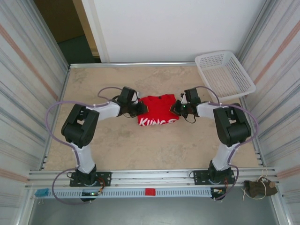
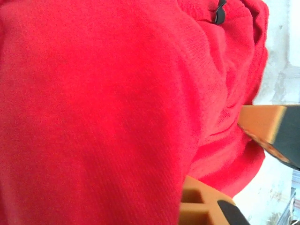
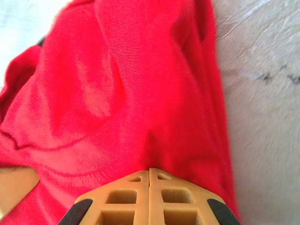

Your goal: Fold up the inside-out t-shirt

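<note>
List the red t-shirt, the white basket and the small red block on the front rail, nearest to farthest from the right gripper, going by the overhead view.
1. Red t-shirt: the right gripper is at its right edge, shut on the cloth.
2. White basket: back right corner.
3. Small red block: front rail, centre.

White block letters run along the near edge of the red t-shirt (image 1: pixel 158 110) in the top view. They read roughly "KUNG", tilted slightly, with a further letter or two after them that is too crumpled to make out. Both wrist views show plain red cloth with no legible writing.
</note>
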